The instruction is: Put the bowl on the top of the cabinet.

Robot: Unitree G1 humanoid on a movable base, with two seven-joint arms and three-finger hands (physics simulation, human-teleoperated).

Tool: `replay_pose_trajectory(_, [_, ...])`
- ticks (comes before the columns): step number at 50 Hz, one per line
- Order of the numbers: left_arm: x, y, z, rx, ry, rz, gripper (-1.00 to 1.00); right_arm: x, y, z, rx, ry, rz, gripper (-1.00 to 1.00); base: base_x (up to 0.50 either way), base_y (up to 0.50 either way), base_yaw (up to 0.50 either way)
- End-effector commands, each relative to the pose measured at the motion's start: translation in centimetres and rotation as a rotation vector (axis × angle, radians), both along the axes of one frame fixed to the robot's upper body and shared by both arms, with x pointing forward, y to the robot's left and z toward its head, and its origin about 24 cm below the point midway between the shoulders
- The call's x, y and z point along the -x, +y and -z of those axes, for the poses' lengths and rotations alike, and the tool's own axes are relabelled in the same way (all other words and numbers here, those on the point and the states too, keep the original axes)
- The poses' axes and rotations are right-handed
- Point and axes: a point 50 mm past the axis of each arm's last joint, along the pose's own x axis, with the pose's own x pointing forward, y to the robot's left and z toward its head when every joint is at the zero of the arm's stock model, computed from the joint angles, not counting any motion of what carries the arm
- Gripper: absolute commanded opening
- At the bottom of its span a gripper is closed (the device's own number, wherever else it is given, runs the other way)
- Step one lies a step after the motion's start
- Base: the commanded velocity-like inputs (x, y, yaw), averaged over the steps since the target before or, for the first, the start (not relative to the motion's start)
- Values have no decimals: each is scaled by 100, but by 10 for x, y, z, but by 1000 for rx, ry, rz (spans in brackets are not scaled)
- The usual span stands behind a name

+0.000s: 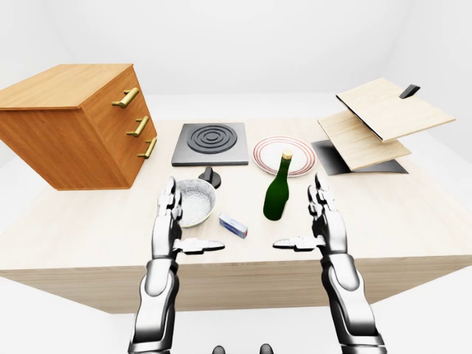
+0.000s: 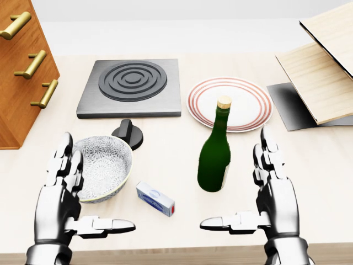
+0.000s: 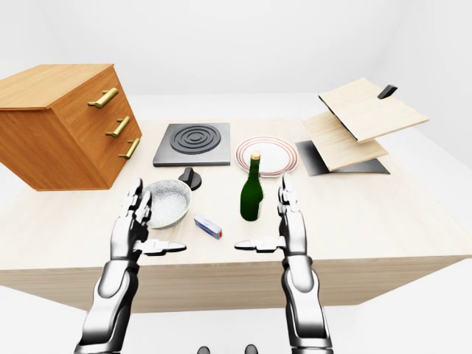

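Observation:
The grey patterned bowl (image 2: 105,164) stands upright on the table, at the lower left of the head view. My left hand (image 2: 77,193) is open beside the bowl's left rim, fingers up, thumb pointing right below it, and holds nothing. My right hand (image 2: 248,190) is open and empty, to the right of the green bottle (image 2: 215,154). The wooden cabinet (image 1: 74,136) with three brass handles stands at the table's left; its flat top (image 1: 66,82) is bare.
A black knob (image 2: 128,132) lies just above the bowl. A small blue-and-white box (image 2: 155,198) lies to the bowl's right. A dark stove plate (image 2: 131,87), a red-striped plate (image 2: 248,94) and a wooden rack of boards (image 1: 376,118) stand further up.

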Motion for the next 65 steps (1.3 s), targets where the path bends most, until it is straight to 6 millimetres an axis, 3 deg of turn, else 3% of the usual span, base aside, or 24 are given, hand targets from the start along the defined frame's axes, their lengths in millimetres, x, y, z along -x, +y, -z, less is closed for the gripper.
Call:
replay_pose_trajectory(1, [29, 1, -35, 46, -168, -3, 100, 27, 5, -42, 78, -185, -5, 100, 0, 0, 0])
replay_pose_trajectory(3, [36, 4, -47, 60, -216, -26, 100, 34, 7, -52, 103, -228, 5, 100, 0, 0, 0])
replay_pose_trajectory(6, [36, 4, -47, 61, -219, -27, 100, 35, 7, -53, 105, -231, 5, 100, 0, 0, 0])
replay_pose_trajectory(9, [54, 9, -71, 43, -320, -84, 100, 46, 8, -70, 170, -304, 35, 100, 0, 0, 0])
replay_pose_trajectory(13, [63, 12, -84, 27, -375, -117, 100, 51, 8, -78, 199, -338, 45, 100, 0, 0, 0])
replay_pose_trajectory(21, [74, 15, -99, 0, -441, -151, 100, 58, 8, -89, 249, -388, 76, 100, 0, 0, 0])
replay_pose_trajectory(36, [77, 15, -103, -5, -457, -154, 100, 61, 9, -94, 274, -411, 85, 100, 0, 0, 0])
replay_pose_trajectory(65, [72, 16, -101, -13, -449, -167, 100, 58, 5, -93, 274, -408, 99, 100, 0, 50, 0])
